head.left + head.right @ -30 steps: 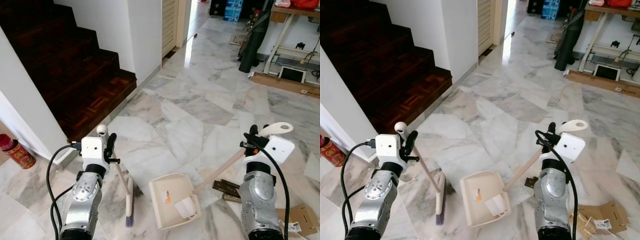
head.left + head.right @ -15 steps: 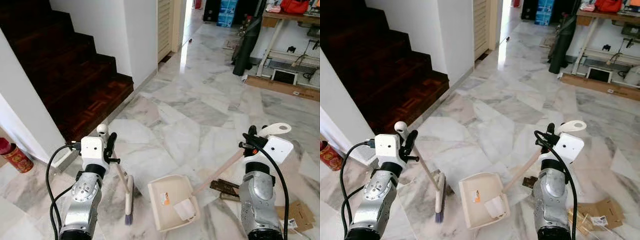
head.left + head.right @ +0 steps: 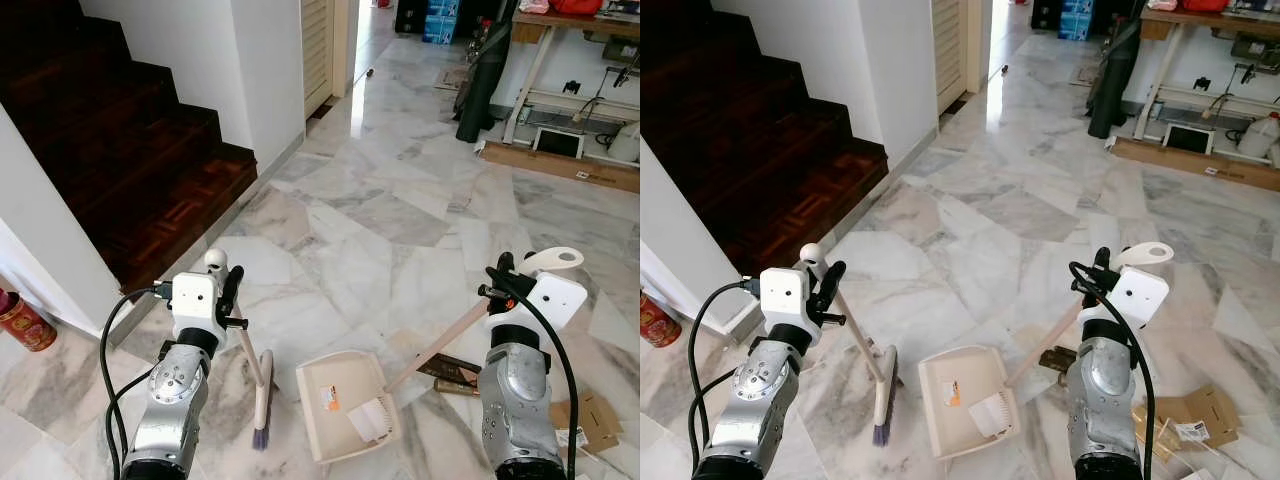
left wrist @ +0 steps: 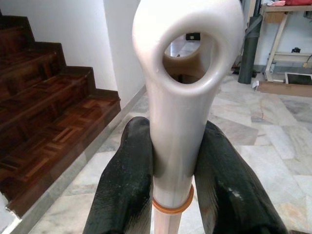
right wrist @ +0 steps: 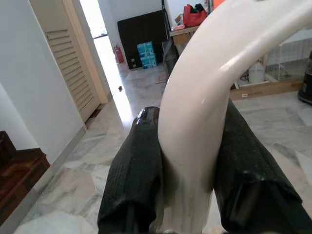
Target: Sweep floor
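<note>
A: Left eye view. Left pincer (image 3: 226, 291) clamped on broom handle, broom (image 3: 261, 392) head down on marble floor (image 3: 380, 215), just left of dustpan (image 3: 345, 402). Right pincer (image 3: 497, 282) clamped on dustpan handle (image 3: 444, 343), pan flat on floor, some whitish paper scrap (image 3: 371, 418) already in its near corner.

B: Step in hand?

A: Looks like turning with broom and pan held nearly still. Sweeping best done by keeping bristles pressed to floor, short strokes toward pan mouth, pan lip held flush so nothing slips under. Dark flat scraps (image 3: 452, 370) near right arm, cardboard piece (image 3: 592, 412) beyond it: likely next targets, on far side of pan from broom.

B: Right eye view?

A: Same layout. Extra at right edge: white jug (image 3: 1254, 135) under desk (image 3: 1200, 20), more of cardboard with label. Red tin (image 3: 655, 326) by wall at far left, dark wooden stairs (image 3: 750, 140) behind.

B: Left wrist view?

A: Close-up not available from head: both black fingers (image 4: 127, 187) tight on either side of broom's white grip, below hang-hole loop, orange ring at the grip's lower end. Firm, centred hold.

B: Right wrist view?

A: Fingers (image 5: 136, 170) squeezed around curved white dustpan grip. Also shows louvred door (image 5: 73, 63), blue boxes (image 5: 147, 53) and red bag (image 5: 194, 14) down the hall.
</note>
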Controlling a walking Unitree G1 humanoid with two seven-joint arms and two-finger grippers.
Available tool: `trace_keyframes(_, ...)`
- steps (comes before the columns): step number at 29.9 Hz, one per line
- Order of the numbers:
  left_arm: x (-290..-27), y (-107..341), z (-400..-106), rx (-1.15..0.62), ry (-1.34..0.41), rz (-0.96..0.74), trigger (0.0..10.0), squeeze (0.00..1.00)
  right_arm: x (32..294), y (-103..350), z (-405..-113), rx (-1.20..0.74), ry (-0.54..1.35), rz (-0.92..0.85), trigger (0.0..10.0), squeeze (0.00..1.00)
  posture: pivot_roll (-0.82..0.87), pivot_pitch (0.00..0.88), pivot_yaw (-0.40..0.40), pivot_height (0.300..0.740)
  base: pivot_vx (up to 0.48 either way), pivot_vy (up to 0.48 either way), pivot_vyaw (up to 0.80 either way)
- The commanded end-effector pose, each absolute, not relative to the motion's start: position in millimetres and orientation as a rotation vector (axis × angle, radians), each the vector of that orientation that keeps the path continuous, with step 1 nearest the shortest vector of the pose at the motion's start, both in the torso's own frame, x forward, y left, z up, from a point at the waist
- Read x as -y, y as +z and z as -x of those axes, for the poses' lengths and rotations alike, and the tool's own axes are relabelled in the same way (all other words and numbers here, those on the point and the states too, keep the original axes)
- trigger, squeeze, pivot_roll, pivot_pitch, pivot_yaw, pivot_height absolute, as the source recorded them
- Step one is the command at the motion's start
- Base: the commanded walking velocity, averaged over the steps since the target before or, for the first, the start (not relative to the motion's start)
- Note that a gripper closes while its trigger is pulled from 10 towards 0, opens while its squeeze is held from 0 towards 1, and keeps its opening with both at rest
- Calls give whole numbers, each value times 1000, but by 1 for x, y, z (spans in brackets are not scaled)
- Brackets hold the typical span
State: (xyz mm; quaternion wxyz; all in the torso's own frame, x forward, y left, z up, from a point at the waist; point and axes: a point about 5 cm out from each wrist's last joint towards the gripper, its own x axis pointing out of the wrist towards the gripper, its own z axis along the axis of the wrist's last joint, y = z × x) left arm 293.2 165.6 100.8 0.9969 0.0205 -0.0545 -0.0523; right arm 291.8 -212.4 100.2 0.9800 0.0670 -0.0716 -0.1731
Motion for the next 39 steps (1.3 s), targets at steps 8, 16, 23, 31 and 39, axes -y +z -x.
trace_keyframes(8,-165,112,-294,157,-109,-54,10000,0,212,105,-293,161,-348,-142,10000,0,-10,0,42,740,0,0,0)
trace_keyframes(16,-165,112,-294,159,-106,-51,10000,0,212,105,-293,159,-347,-142,10000,0,-10,0,40,740,0,0,0)
trace_keyframes(23,-165,112,-294,159,-107,-52,10000,0,212,105,-293,159,-345,-137,10000,0,-12,0,42,740,0,0,0)
trace_keyframes(31,-165,112,-294,157,-104,-57,10000,0,211,107,-293,173,-334,-118,10000,0,-16,0,47,740,0,0,55)
trace_keyframes(39,-166,111,-292,156,-102,-61,10000,0,209,105,-293,168,-328,-124,10000,0,-8,0,46,740,0,0,600)
